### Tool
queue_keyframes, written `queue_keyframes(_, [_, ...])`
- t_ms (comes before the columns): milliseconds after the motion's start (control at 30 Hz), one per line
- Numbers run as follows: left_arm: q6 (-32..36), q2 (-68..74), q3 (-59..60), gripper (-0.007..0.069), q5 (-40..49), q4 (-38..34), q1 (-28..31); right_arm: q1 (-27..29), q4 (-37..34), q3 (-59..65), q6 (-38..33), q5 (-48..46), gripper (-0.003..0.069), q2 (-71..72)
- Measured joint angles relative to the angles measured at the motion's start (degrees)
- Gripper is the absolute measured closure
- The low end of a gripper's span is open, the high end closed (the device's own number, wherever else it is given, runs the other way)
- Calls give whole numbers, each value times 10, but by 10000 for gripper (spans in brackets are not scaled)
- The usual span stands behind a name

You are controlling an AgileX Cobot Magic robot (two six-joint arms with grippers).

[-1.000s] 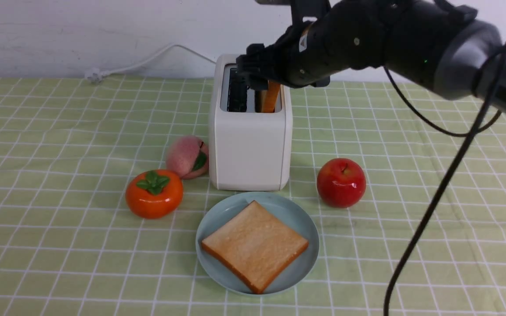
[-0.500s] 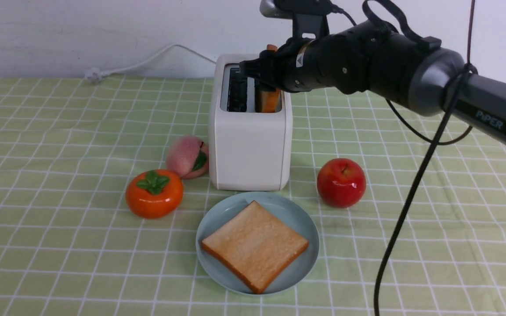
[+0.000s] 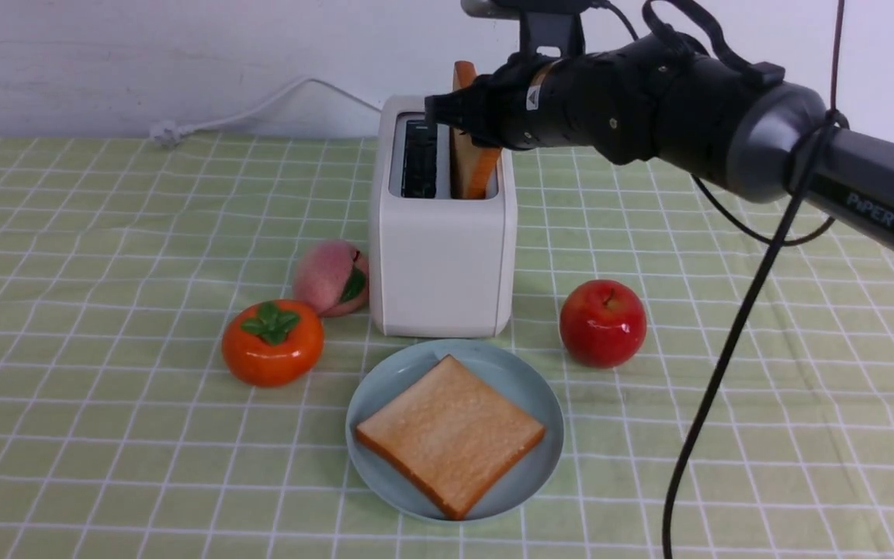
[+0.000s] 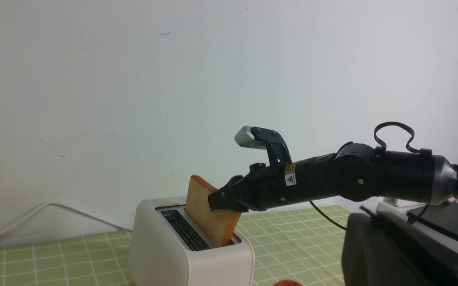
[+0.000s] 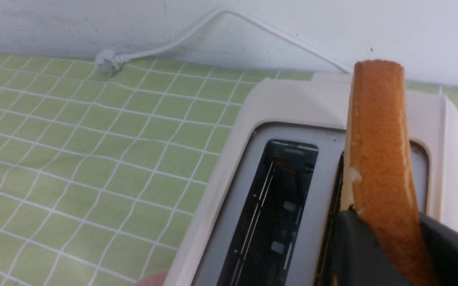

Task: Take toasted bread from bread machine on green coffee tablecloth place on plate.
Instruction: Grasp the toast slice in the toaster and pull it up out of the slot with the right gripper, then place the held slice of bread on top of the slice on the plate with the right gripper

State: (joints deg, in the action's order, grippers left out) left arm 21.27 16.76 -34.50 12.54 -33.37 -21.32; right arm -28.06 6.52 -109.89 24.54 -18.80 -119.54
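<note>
The right arm [image 3: 870,211] reads "PiPER", with a warning-triangle sticker [image 3: 532,98] nearer its wrist.

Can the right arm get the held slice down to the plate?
Likely yes: nothing stands over the plate, in front of the toaster; apple and persimmon sit aside. One slice already lies on it.

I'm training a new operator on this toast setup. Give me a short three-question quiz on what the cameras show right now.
1. True or false: the right gripper is closed on the upright slice standing in the bread machine.
2. Which slot holds that slice? A) the robot's left slot; B) the robot's right slot; C) neither.
3. What lies on the plate?
Key: 1 true; 2 B; 3 one flat slice of toast.
</note>
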Motion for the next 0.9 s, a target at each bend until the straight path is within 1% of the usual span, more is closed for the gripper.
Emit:
queue_keyframes(200, [0, 0, 0, 636, -1, 0, 0, 0, -3, 0, 0, 7, 531, 74])
queue_keyframes(333, [0, 0, 0, 636, -1, 0, 0, -4, -4, 0, -1, -32, 531, 127])
queue_keyframes(400, [0, 0, 0, 634, 2, 0, 0, -20, -6, 0, -26, -94, 531, 163])
queue_keyframes(467, [0, 0, 0, 633, 13, 0, 0, -47, -14, -1, -79, -161, 531, 199])
queue_keyframes(500, [0, 0, 0, 632, 19, 0, 0, -55, -18, -1, -94, -187, 531, 203])
queue_keyframes(633, [0, 0, 0, 631, 75, 0, 0, -95, -72, -1, -184, -313, 531, 245])
queue_keyframes(667, [0, 0, 0, 631, 82, 0, 0, -95, -72, -1, -184, -313, 531, 245])
queue_keyframes(733, [0, 0, 0, 631, 117, 0, 0, -101, -117, -1, -216, -382, 531, 264])
queue_keyframes(800, [0, 0, 0, 631, 141, 0, 0, -102, -139, 2, -230, -427, 531, 274])
queue_keyframes(900, [0, 0, 0, 631, 166, 1, 0, -102, -151, 38, -237, -461, 531, 297])
